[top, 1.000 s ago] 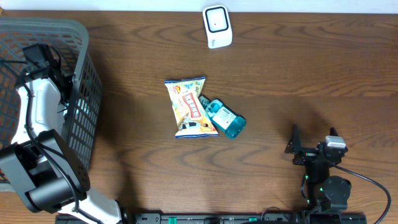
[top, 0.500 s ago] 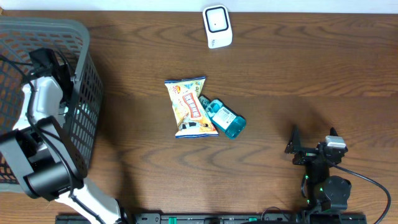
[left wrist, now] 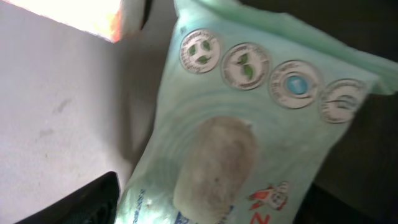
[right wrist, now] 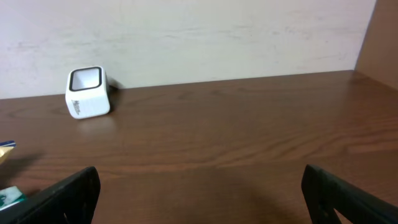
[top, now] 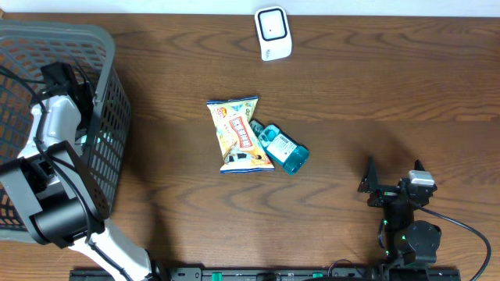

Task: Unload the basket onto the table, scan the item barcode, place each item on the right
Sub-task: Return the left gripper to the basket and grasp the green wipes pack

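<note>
Green wipes pack fills the left wrist view, lying at a slant with a row of four round badges along its upper end and a grey oval flap in the middle. It sits inside the grey basket at 9 o'clock on the surface. At its 9 o'clock is a pale flat thing that I cannot identify.

The left tool reaches down into the basket right over the pack. Dark finger parts show at the lower corners of its camera view, but I cannot tell whether it is apart or clamped on the pack.

The right tool is held up at 3 o'clock with its fingers wide apart and nothing between them.

The white scanner stands at 12 o'clock. Near the centre lies a snack bag, with a blue bottle touching it at its 4 o'clock.
</note>
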Controlling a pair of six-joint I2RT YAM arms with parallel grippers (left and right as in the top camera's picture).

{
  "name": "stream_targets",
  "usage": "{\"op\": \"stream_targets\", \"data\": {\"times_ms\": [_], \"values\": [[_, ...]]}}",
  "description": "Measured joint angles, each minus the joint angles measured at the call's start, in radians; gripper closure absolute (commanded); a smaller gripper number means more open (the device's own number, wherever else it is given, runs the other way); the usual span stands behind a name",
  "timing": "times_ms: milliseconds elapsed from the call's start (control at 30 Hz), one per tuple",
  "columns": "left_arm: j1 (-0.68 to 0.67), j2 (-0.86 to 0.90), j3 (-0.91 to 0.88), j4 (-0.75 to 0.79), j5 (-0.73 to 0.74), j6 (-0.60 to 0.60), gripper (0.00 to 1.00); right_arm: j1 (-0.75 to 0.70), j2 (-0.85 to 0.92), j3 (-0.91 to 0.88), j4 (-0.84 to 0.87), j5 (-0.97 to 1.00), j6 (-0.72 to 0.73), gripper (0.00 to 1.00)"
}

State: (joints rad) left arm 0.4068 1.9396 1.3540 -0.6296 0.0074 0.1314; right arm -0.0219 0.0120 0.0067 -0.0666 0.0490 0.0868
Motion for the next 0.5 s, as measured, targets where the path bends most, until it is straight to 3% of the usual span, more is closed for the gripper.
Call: {"op": "stream_targets", "data": {"times_ms": [100, 167, 200, 267, 300, 500], "values": [[0.0, 0.0, 0.0, 0.01, 0.014, -0.003, 0.34, 0.0, 0.0, 0.0, 0.0, 0.0, 0.0, 0.01], [0.0, 0.002, 0.0, 0.014, 0.02, -0.001, 0.49, 0.0, 0.0, 0.0, 0.0, 0.0, 0.0, 0.01], [0.0, 0.004, 0.0, 0.017, 0.021, 0.0, 0.67, 0.0, 0.0, 0.0, 0.0, 0.0, 0.0, 0.01], [0.0, 0.006, 0.0, 0.021, 0.02, 0.0, 0.87, 0.0, 0.0, 0.0, 0.0, 0.0, 0.0, 0.01], [0.0, 0.006, 0.0, 0.024, 0.019, 0.002, 0.92, 0.0, 0.0, 0.0, 0.0, 0.0, 0.0, 0.01], [0.009, 0.0, 0.012, 0.023, 0.017, -0.004, 0.93, 0.0, 0.0, 0.0, 0.0, 0.0, 0.0, 0.01]]}}
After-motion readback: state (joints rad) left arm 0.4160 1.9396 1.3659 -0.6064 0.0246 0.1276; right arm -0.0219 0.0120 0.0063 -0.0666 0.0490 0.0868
